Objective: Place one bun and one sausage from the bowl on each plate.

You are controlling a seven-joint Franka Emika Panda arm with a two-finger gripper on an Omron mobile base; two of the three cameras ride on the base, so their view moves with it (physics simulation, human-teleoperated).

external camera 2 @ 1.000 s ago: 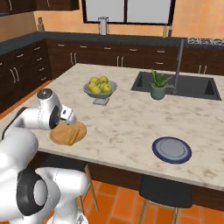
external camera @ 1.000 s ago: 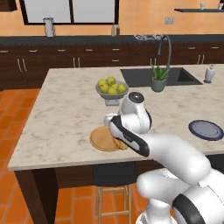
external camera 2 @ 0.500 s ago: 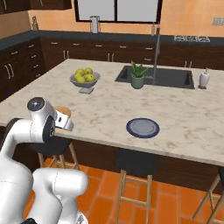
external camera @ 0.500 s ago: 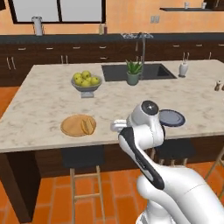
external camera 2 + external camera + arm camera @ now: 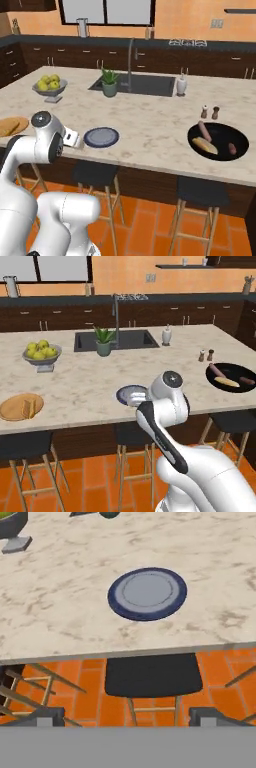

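At the right end of the pale marbled stone island counter (image 5: pixel 90 386) sits the wide, shallow, round black bowl (image 5: pixel 232 377), close to the counter's front edge. In it lie one elongated golden-yellow bun (image 5: pixel 204 145) and two short reddish-brown cylindrical sausages: one sausage (image 5: pixel 203 129) lies along the bowl's left side with its long axis running from the back rim toward the front, the bun just in front of it and slanting the same way; the other sausage (image 5: pixel 232 148) rests apart at the right. The second golden bun (image 5: pixel 30 406) lies on the round tan wooden plate (image 5: pixel 20 407) at the far left of the counter, its long axis pointing roughly away from the front edge. Between them, near the front edge, is the flat round dark blue-grey plate with a lighter centre (image 5: pixel 147 593), smooth and bare. The white arm's two-finger gripper (image 5: pixel 128 718) hangs off the counter's front edge beside this plate, above a dark square stool seat (image 5: pixel 152 675) and orange floor tiles; its jaws stand spread wide, holding nothing. Behind are a grey footed bowl of yellow-green fruit (image 5: pixel 42 354), a small potted plant (image 5: pixel 104 341) by the dark sink (image 5: pixel 131 339), and a pair of small shakers (image 5: pixel 210 112).
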